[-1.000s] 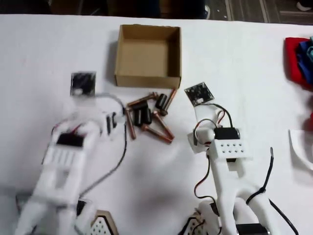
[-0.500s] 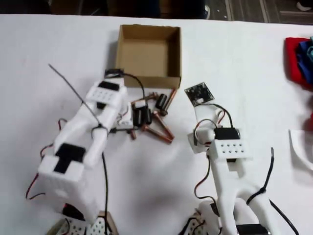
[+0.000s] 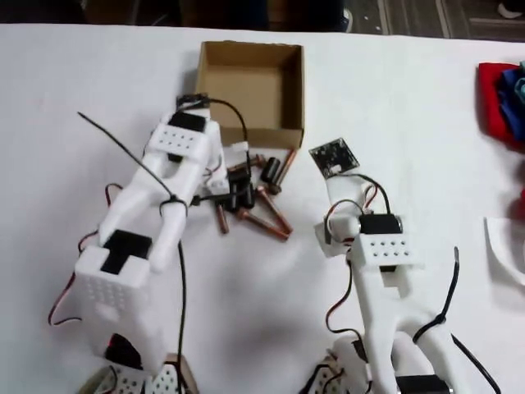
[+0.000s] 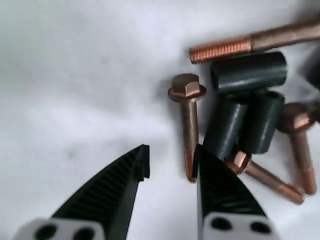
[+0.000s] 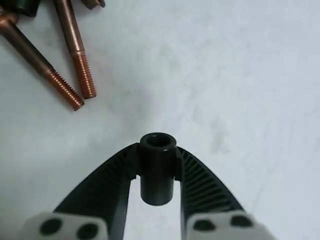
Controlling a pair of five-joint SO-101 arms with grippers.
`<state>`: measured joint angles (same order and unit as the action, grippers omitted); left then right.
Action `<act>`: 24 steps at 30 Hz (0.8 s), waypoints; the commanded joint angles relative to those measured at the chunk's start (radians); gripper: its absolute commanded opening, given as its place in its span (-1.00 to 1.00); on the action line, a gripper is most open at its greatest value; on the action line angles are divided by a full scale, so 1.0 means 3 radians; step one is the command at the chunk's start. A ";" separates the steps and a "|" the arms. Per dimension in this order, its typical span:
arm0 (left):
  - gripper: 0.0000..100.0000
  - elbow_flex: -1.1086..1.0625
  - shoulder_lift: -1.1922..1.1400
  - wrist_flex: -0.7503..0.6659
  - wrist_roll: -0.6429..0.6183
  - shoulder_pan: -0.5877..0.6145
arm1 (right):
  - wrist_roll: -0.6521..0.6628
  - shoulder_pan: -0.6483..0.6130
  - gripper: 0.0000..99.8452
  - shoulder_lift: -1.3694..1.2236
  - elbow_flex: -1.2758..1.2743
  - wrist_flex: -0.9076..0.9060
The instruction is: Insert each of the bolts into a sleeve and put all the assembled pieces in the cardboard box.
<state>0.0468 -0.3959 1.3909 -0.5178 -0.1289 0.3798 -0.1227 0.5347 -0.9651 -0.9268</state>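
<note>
Currently my left gripper (image 4: 170,162) hangs over the white surface (image 3: 426,98) with its fingers apart, one tip just beside the shank of a copper bolt (image 4: 189,122) at the edge of the heap of black sleeves (image 4: 247,72). My right gripper (image 5: 157,152) is clamped on one sleeve (image 5: 158,180), its open bore showing. At upper centre of the high view sits the cardboard box (image 3: 246,135), with the heap just below it.

Cardboard box (image 3: 246,135): brown, open-topped, upright at far side of your table. Copper bolts (image 3: 264,215): hex-flanged heads, threaded tips, loose in heap just before box. Short black sleeves (image 3: 242,195) lie on sides among them, some touching. One sleeve (image 5: 158,167), bore end showing, pinched in your right gripper (image 5: 157,152), apart from heap.
</note>
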 commanded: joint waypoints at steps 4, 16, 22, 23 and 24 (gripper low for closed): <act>-0.66 -0.0013 -0.0261 -0.0522 -0.0619 0.0000 | 0.0005 0.0023 -0.96 0.0043 0.0031 0.0033; -0.94 0.0166 -0.0624 -0.0348 -0.0624 0.0128 | 0.0020 0.0023 -0.96 0.0043 0.0031 0.0033; -0.95 0.0846 -0.0619 0.0460 -0.0373 0.0143 | 0.0026 0.0018 -0.96 0.0043 0.0031 0.0038; -0.95 0.1010 -0.0619 0.0624 -0.0281 0.0143 | 0.0020 0.0008 -0.96 0.0043 0.0031 0.0038; -0.95 0.1174 -0.0619 0.0788 -0.0194 0.0143 | 0.0010 -0.0003 -0.96 0.0049 0.0031 0.0038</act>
<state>0.2570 -0.5938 1.4952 -0.6406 -0.1043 0.3798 -0.1227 0.5347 -0.9651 -0.9268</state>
